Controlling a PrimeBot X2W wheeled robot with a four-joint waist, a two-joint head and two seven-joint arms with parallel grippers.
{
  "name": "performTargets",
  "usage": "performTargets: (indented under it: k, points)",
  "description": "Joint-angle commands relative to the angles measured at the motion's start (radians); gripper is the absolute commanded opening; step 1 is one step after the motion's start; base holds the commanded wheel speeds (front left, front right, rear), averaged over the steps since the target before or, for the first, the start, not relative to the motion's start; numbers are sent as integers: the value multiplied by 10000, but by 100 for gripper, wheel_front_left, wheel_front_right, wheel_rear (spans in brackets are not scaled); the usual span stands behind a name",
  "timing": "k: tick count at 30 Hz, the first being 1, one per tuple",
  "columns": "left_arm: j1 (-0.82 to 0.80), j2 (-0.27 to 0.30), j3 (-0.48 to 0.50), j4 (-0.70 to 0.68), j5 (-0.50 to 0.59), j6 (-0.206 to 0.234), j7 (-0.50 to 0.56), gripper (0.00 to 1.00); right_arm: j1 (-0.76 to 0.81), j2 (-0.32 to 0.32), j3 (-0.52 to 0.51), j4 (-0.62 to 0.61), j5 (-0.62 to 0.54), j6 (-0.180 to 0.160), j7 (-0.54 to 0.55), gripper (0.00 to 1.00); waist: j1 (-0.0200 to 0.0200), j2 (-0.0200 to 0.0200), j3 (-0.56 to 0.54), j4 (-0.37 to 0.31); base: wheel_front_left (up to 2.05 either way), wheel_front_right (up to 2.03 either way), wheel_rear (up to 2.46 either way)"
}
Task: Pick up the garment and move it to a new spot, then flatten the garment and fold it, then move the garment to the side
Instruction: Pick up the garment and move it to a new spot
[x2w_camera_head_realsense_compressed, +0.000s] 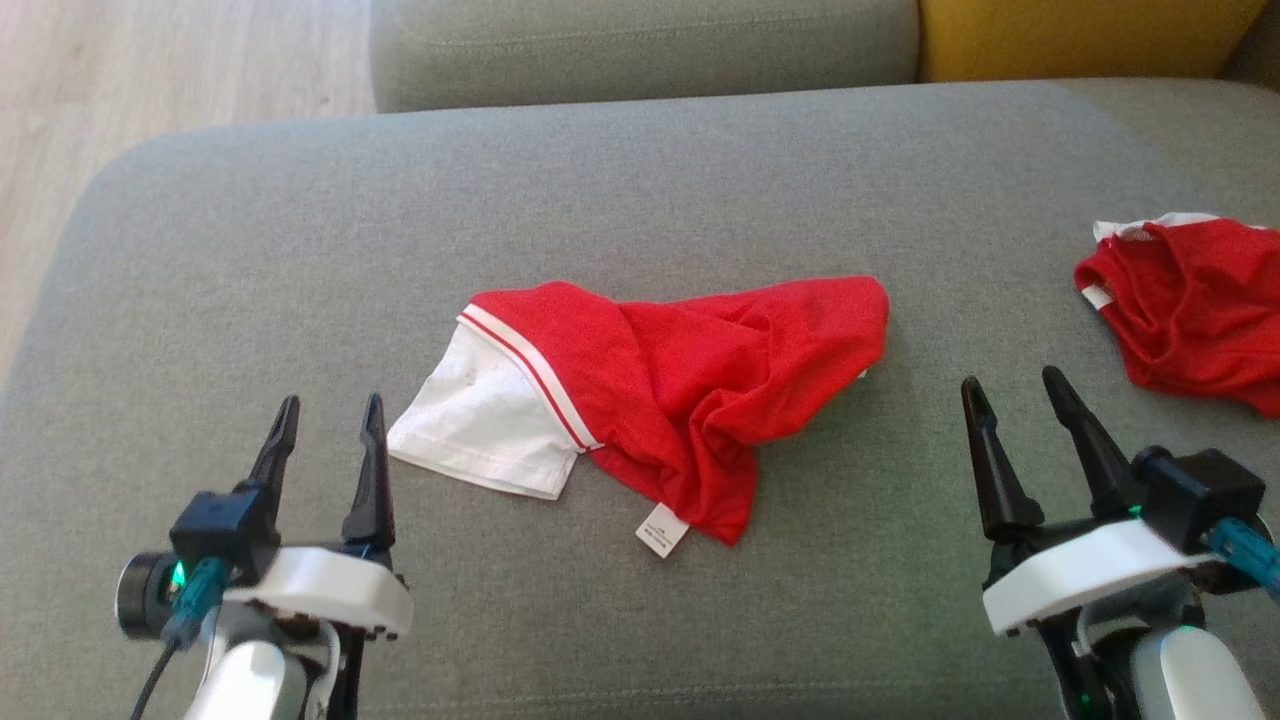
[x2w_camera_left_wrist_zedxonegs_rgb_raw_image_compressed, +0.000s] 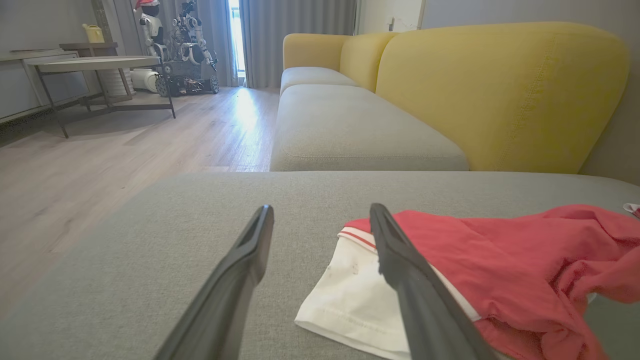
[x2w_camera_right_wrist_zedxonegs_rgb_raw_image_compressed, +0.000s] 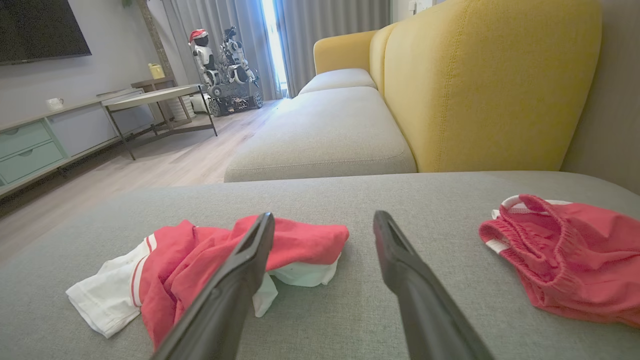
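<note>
A crumpled red garment (x2w_camera_head_realsense_compressed: 690, 380) with a white sleeve and a small white tag lies in the middle of the grey sofa cushion (x2w_camera_head_realsense_compressed: 640, 180). It also shows as the garment (x2w_camera_left_wrist_zedxonegs_rgb_raw_image_compressed: 505, 260) in the left wrist view and the garment (x2w_camera_right_wrist_zedxonegs_rgb_raw_image_compressed: 200, 260) in the right wrist view. My left gripper (x2w_camera_head_realsense_compressed: 330, 415) stands open just left of the white sleeve, apart from it, nothing between its fingers. My right gripper (x2w_camera_head_realsense_compressed: 1015, 390) is open to the right of the garment, also empty. The left gripper (x2w_camera_left_wrist_zedxonegs_rgb_raw_image_compressed: 320, 215) and right gripper (x2w_camera_right_wrist_zedxonegs_rgb_raw_image_compressed: 325, 222) show spread fingers above the cushion.
A second red piece of clothing (x2w_camera_head_realsense_compressed: 1195, 305) with white trim lies bunched at the cushion's right edge. A yellow backrest (x2w_camera_right_wrist_zedxonegs_rgb_raw_image_compressed: 480, 85) rises behind. Wooden floor (x2w_camera_left_wrist_zedxonegs_rgb_raw_image_compressed: 100, 150) lies to the left, with a low table (x2w_camera_left_wrist_zedxonegs_rgb_raw_image_compressed: 95, 65) and another robot (x2w_camera_right_wrist_zedxonegs_rgb_raw_image_compressed: 222, 65) far off.
</note>
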Motion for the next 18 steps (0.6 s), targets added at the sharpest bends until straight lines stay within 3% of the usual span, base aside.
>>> performTargets:
  k: [1,18]
  points:
    - [-308,261,460,-362,-12,57,-89,100,-204,-238,196,-396,-112,33,21,100,0,0,-60,9,0,0,0]
    - [577,545,346,-795,-101,246,284,100,324,-327,-38,-750,-437,33,227,100,0,0,-587,-32,0,0,0]
